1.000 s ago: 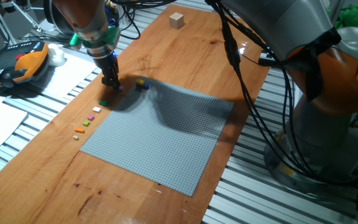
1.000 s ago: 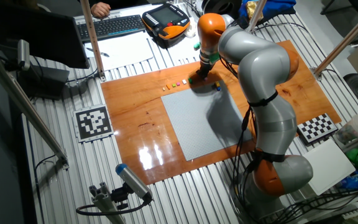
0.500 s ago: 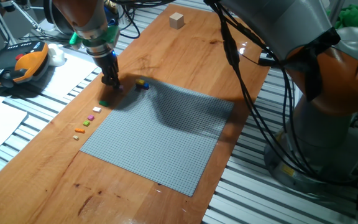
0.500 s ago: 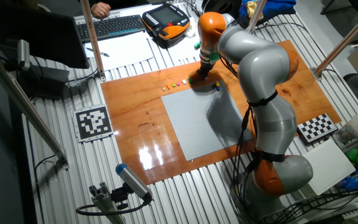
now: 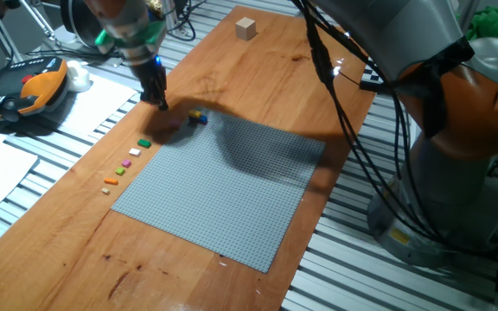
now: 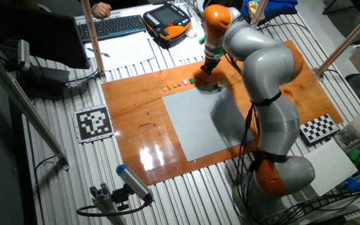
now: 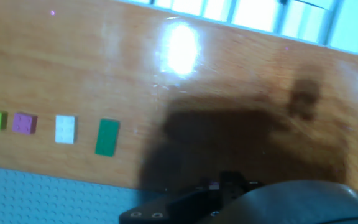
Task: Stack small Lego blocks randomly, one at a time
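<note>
Hand view | gripper (image 5: 162,104) above board beside grey baseplate (image 5: 223,186), whether the fingers pinch anything cannot tell | green block (image 7: 107,137), white block (image 7: 65,129) in row off baseplate's edge; blue-yellow stack (image 5: 198,116) at baseplate's corner | judgement: open fingers, descend square over a loose block
</note>
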Controlling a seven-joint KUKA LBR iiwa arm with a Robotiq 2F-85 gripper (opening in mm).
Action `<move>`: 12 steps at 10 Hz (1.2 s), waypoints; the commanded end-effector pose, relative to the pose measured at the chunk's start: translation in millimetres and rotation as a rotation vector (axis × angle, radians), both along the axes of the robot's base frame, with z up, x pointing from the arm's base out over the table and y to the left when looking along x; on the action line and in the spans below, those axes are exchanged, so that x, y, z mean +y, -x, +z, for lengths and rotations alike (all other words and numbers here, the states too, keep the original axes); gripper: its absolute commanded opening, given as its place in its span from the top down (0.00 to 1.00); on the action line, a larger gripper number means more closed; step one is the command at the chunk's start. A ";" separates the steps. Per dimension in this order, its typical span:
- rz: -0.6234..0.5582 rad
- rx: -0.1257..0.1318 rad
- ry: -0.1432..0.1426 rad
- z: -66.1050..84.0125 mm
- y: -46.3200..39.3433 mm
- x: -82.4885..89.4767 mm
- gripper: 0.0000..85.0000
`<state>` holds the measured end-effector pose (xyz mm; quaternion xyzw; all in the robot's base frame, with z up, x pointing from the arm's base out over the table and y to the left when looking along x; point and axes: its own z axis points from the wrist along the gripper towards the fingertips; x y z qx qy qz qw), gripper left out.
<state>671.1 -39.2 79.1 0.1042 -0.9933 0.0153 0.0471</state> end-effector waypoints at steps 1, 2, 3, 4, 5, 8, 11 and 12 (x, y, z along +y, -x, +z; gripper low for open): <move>-0.029 0.003 -0.001 1.5 -0.5 1.0 1.00; -0.040 0.001 -0.001 0.6 -1.7 4.6 1.00; -0.032 -0.010 0.010 -2.8 -2.4 7.6 1.00; -0.027 -0.020 0.023 -8.4 -1.8 10.8 1.00; -0.033 -0.027 0.031 -12.0 -0.6 13.1 0.80; -0.047 -0.023 0.014 -6.9 -3.9 7.6 0.80; -0.084 -0.011 -0.045 -4.3 -4.1 5.3 0.60; -0.095 -0.037 -0.053 -2.8 -4.9 6.8 0.60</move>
